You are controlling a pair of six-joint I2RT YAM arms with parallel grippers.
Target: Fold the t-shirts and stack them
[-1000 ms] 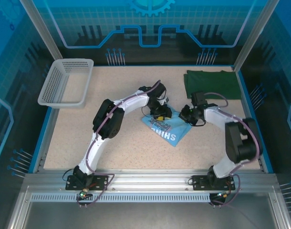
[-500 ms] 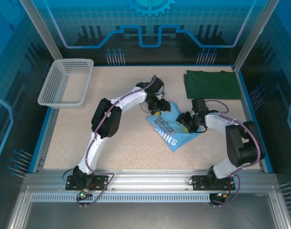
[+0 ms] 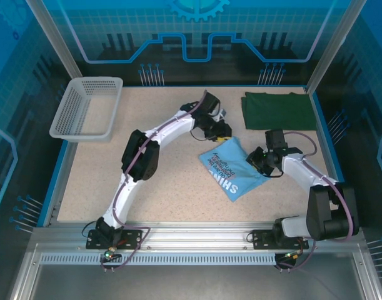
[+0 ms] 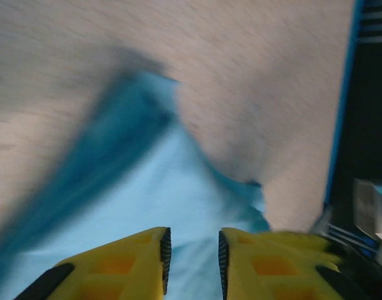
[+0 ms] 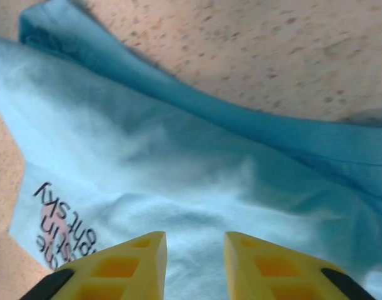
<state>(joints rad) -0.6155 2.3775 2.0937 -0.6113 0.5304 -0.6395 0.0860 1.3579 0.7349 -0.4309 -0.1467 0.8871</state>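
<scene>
Sky-blue t-shirt (image 3: 233, 170): long axis far-left to near-right.
Left jaws: at its far corner, grip unclear.
Right jaws: at its right corner, grip unclear.

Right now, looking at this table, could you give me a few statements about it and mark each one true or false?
1. The green t-shirt lies folded at the far right corner of the table. True.
2. The blue t-shirt sits in the white basket. False: it lies on the table, between the left tool and the right tool.
3. The blue t-shirt is stacked on the green one. False: they lie apart.
4. The blue t-shirt carries printed lettering. True.
</scene>
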